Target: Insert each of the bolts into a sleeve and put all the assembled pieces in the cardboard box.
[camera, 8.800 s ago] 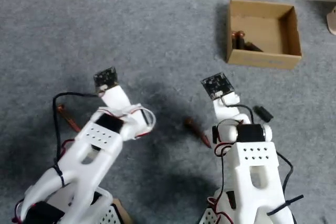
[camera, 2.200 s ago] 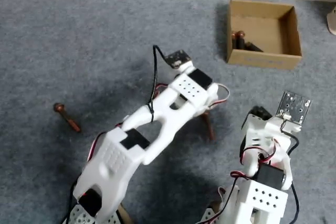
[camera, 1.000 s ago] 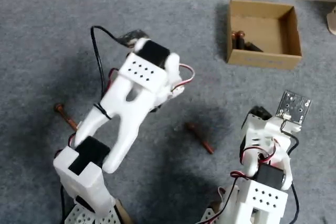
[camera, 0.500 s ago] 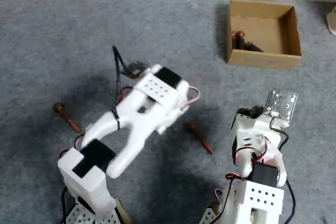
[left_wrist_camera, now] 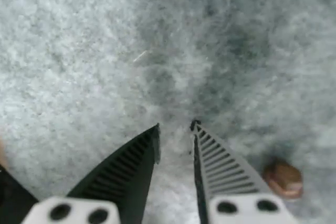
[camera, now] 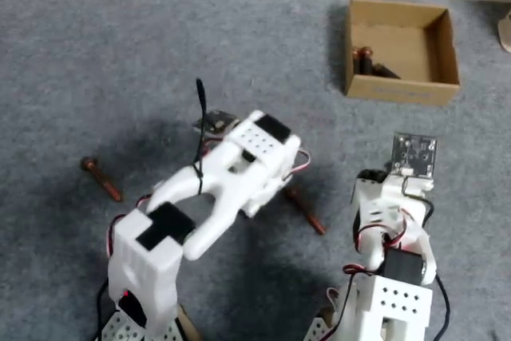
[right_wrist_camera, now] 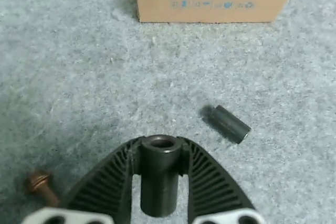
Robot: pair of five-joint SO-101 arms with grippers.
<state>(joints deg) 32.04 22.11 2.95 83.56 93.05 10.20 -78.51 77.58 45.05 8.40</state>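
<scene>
A copper bolt [camera: 310,216] lies mid-carpet, beside my left arm [camera: 247,161]. In the left wrist view my left gripper [left_wrist_camera: 175,128] hangs open just above bare carpet, and that bolt's head [left_wrist_camera: 283,178] sits beside one finger. My right gripper [right_wrist_camera: 160,149] is shut on a black sleeve [right_wrist_camera: 159,182] held upright, near the right arm [camera: 391,221]. A second black sleeve [right_wrist_camera: 231,124] lies on the carpet ahead of it. Another bolt [camera: 100,177] rests far left. The cardboard box [camera: 435,41] stands at the back right with assembled pieces [camera: 366,61] inside.
Grey carpet covers the whole table. The box front wall [right_wrist_camera: 215,1] faces my right gripper across open carpet. The mid-carpet bolt's head [right_wrist_camera: 39,182] shows to one side of the held sleeve.
My left arm has swung from the back left down toward the middle bolt and is now beside it. My right arm has turned slightly left with the sleeve.
</scene>
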